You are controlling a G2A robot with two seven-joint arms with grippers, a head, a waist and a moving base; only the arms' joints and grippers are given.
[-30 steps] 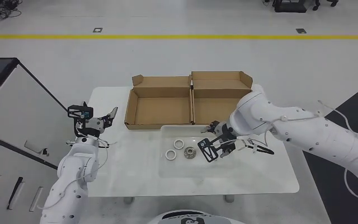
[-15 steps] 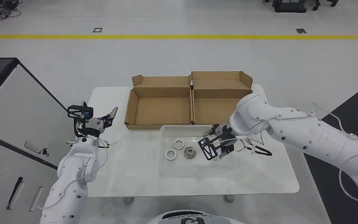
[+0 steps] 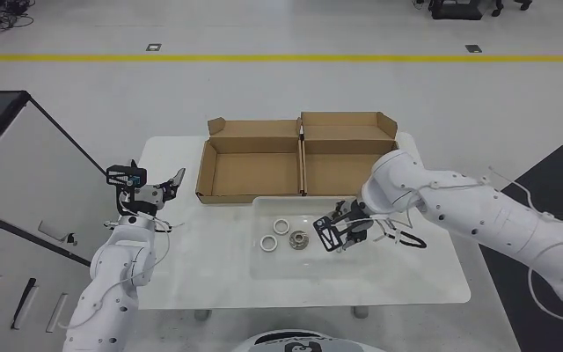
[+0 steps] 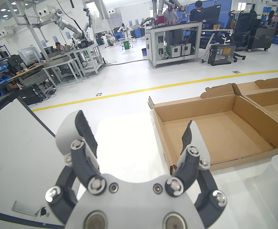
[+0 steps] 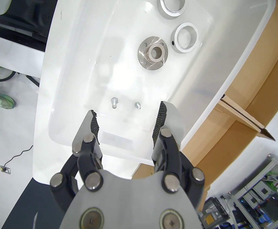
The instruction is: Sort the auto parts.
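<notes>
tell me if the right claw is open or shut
Open. The right claw has its jaws wide apart with nothing between them, poised over the small bolts in the white tray.

No readable text, number or label shows on anything at the bench; small white lettering on a distant blue wall panel is indistinct.

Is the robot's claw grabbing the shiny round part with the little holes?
No, the right gripper is open and empty, and the flanged part lies in the white tray.
</notes>
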